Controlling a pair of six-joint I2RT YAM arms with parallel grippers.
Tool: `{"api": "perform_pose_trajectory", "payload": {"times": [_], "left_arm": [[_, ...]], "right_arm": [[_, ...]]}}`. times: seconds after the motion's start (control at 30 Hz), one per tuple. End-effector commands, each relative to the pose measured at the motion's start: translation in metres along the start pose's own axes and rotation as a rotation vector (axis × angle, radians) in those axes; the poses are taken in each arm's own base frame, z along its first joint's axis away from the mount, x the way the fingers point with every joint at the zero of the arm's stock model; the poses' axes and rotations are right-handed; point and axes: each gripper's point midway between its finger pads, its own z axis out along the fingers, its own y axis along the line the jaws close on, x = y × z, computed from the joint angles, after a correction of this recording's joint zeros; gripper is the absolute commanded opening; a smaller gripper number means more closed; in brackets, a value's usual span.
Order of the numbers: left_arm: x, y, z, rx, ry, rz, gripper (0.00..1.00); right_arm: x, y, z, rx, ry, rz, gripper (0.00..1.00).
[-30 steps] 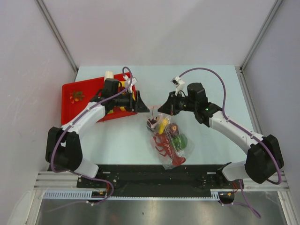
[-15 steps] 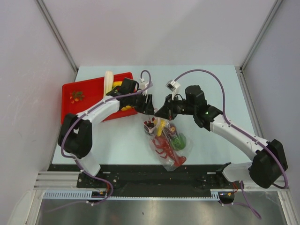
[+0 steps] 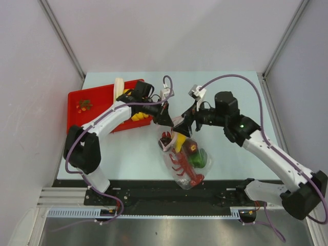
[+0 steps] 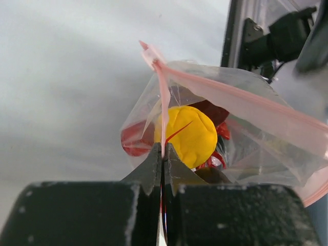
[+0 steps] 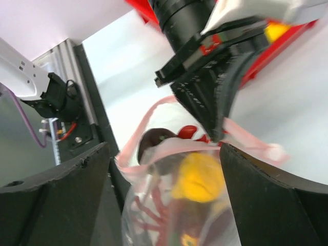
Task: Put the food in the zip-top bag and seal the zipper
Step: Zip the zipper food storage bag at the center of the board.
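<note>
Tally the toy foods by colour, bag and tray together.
Red: 1, lobster in the zip-top bag
Green: 1, bell pepper in the bag
Yellow: 2, pear in the bag, bananas on the red tray
Dark maroon: 2, round fruits in the bag
White-green: 1, leek on the tray
Total: 7; the small speckled patch on the tray is too small to tell, not counted.

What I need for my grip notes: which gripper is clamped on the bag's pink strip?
The left gripper: its jaws are shut on the zipper of the bag, while the right gripper stands open, pinching nothing.
</note>
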Motion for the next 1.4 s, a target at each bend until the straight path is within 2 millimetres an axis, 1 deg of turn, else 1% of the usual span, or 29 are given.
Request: {"api": "perform_pose_trajectory", "payload": {"times": [0.0, 0.07, 0.1, 0.13, 0.17, 0.2, 0.27, 0.3, 0.33, 0.37, 0.4, 0.43, 0.47, 0.5, 0.53, 0.63, 0.9, 0.97, 1.07, 1.1, 1.13, 1.17, 1.33, 1.37], "left_arm": [[-0.032, -0.049, -0.023, 0.187, -0.063, 0.282, 0.0], [-0.035, -0.057, -0.026, 0.22, -0.076, 0.358, 0.0], [-0.039, -0.059, -0.027, 0.225, -0.087, 0.383, 0.0], [-0.043, -0.061, -0.029, 0.227, -0.099, 0.408, 0.0], [-0.048, -0.066, -0.031, 0.245, -0.115, 0.439, 0.0], [-0.056, -0.069, -0.034, 0.246, -0.135, 0.476, 0.0], [-0.066, -0.074, -0.037, 0.257, -0.158, 0.531, 0.0], [-0.074, -0.08, -0.04, 0.276, -0.173, 0.557, 0.0], [-0.077, -0.083, -0.041, 0.286, -0.178, 0.57, 0.0], [-0.079, -0.08, -0.038, 0.294, -0.175, 0.563, 0.0], [-0.088, -0.087, -0.039, 0.307, -0.185, 0.59, 0.0], [-0.084, -0.09, -0.038, 0.322, -0.164, 0.566, 0.0], [-0.084, -0.089, -0.035, 0.329, -0.159, 0.598, 0.0], [-0.087, -0.095, -0.035, 0.336, -0.158, 0.619, 0.0], [-0.086, -0.096, -0.034, 0.344, -0.156, 0.625, 0.0], [-0.086, -0.103, -0.031, 0.349, -0.154, 0.648, 0.0], [-0.081, -0.113, -0.024, 0.365, -0.127, 0.673, 0.0], [-0.082, -0.115, -0.022, 0.362, -0.12, 0.683, 0.0], [-0.085, -0.117, -0.018, 0.353, -0.117, 0.659, 0.0], [-0.085, -0.118, -0.018, 0.356, -0.116, 0.637, 0.01], [-0.087, -0.12, -0.018, 0.357, -0.12, 0.636, 0.0], [-0.089, -0.12, -0.018, 0.351, -0.128, 0.639, 0.01], [-0.092, -0.116, -0.013, 0.312, -0.119, 0.598, 0.01], [-0.092, -0.113, -0.01, 0.29, -0.108, 0.6, 0.01]], "right_arm": [[-0.043, 0.008, -0.056, 0.107, -0.085, -0.215, 0.93], [-0.039, -0.001, -0.072, 0.158, -0.068, -0.271, 0.93], [-0.027, -0.006, -0.077, 0.173, -0.035, -0.267, 0.93], [-0.025, -0.008, -0.084, 0.181, -0.034, -0.293, 0.91], [-0.023, -0.021, -0.092, 0.216, -0.034, -0.28, 0.91], [-0.021, -0.019, -0.094, 0.182, -0.034, -0.27, 0.9], [-0.018, -0.028, -0.098, 0.17, -0.033, -0.258, 0.87], [-0.019, -0.031, -0.1, 0.148, -0.04, -0.255, 0.85], [-0.017, -0.034, -0.098, 0.133, -0.035, -0.251, 0.82], [-0.015, -0.035, -0.098, 0.116, -0.032, -0.263, 0.79], [-0.016, -0.033, -0.097, 0.081, -0.042, -0.271, 0.76], [-0.013, -0.033, -0.095, 0.064, -0.04, -0.273, 0.72], [-0.014, -0.032, -0.093, 0.042, -0.049, -0.283, 0.7], [-0.013, -0.031, -0.091, 0.03, -0.052, -0.289, 0.68], [-0.007, -0.032, -0.089, 0.021, -0.048, -0.284, 0.68], [-0.01, -0.032, -0.084, -0.001, -0.076, -0.302, 0.68], [-0.025, -0.019, -0.083, -0.07, -0.12, -0.319, 0.66], [-0.028, -0.017, -0.082, -0.079, -0.131, -0.33, 0.64], [-0.029, -0.016, -0.078, -0.101, -0.128, -0.324, 0.57], [-0.028, -0.017, -0.077, -0.101, -0.126, -0.322, 0.51], [-0.029, -0.015, -0.077, -0.107, -0.128, -0.325, 0.47], [-0.029, -0.015, -0.076, -0.11, -0.13, -0.325, 0.41], [-0.034, -0.007, -0.075, -0.126, -0.146, -0.346, 0.32], [-0.035, -0.005, -0.075, -0.13, -0.149, -0.355, 0.24]]}}
